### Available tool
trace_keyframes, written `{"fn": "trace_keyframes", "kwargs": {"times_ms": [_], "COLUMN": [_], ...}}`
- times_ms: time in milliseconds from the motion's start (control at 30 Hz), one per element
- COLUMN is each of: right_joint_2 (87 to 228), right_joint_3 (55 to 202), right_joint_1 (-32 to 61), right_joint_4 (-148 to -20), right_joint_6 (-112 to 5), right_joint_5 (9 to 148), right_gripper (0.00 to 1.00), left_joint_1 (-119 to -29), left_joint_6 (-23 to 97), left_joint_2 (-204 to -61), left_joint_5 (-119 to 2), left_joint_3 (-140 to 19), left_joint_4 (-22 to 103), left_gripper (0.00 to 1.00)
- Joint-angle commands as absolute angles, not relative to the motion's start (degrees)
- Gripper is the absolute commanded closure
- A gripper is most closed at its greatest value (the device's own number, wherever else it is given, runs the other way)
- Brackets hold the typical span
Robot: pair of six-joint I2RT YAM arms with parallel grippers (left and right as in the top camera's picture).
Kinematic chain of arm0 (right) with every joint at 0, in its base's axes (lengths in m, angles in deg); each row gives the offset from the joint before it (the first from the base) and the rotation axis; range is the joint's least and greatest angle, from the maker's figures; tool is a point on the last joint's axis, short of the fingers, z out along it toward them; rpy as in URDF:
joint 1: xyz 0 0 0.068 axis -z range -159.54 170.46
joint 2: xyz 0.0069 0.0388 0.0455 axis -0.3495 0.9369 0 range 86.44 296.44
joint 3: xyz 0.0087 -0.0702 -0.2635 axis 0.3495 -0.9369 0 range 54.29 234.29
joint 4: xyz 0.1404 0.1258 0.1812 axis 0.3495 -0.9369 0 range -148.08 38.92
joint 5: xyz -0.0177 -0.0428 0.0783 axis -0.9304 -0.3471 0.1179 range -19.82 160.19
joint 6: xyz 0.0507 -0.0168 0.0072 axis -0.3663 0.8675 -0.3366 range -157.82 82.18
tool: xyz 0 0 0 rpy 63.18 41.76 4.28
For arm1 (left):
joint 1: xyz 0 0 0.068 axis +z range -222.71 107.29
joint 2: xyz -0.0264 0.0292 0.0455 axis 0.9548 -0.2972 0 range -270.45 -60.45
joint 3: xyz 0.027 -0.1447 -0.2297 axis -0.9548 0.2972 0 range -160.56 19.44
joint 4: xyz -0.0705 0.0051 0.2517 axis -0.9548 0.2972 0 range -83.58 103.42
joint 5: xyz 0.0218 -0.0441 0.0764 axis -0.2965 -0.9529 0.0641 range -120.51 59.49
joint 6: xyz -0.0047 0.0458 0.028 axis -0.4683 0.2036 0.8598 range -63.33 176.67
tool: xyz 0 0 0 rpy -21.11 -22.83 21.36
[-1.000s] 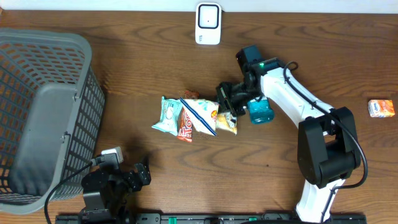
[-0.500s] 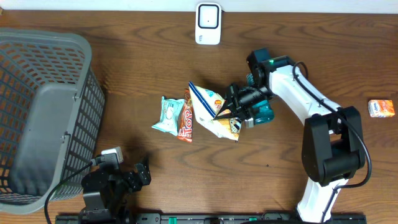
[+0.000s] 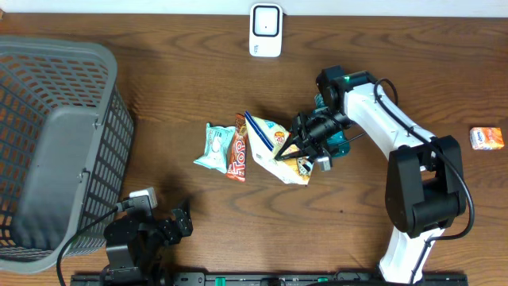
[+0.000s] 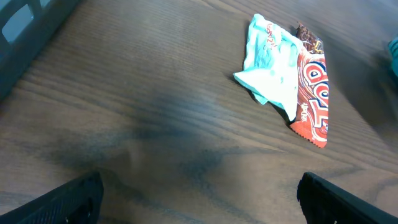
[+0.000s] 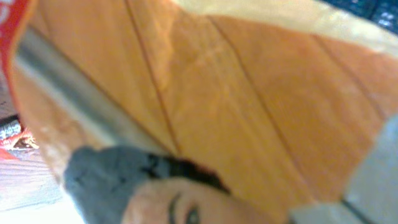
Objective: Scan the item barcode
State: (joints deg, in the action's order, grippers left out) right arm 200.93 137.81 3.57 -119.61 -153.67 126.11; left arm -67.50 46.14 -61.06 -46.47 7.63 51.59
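White arm, black joints, black claw

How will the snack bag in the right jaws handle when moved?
Likely floppy: the snack bag hangs creased from one pinched edge. Probably light for its size, since it looks like thin, puffy film. The glossy wrapper could slip or swing in the right jaws.

Even light — blurry right wrist view

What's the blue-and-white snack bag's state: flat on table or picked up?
Picked up, apparently: right gripper is shut on the blue-and-white snack bag, holding it tilted.
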Motion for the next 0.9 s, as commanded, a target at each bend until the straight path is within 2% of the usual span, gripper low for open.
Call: {"fn": "trace_keyframes", "kwargs": {"times_ms": [0, 167, 867], "right_joint_2": [200.8, 200.8, 200.8], "right_joint_3": [138.2, 138.2, 138.2], "right_joint_1": [4.0, 4.1, 5.5], "right_joint_4": [-120.9, -123.9, -130.2], "right_joint_6": [-153.0, -152.1, -143.9], "right_joint_5": [125.3, 119.8, 116.9], "right_gripper": [0.98, 0.98, 0.99], "left_joint_1": [-67.3, -67.3, -67.3], "left_joint_6": [46.1, 46.1, 46.1], "left_joint_2": [-60.9, -60.9, -60.9], "left_joint_5": [-46.5, -46.5, -46.5], "left_joint_3": [7.9, 7.9, 7.9], "left_joint_4": [55.7, 55.7, 55.7], "left_gripper": [0.02, 0.02, 0.02]}}
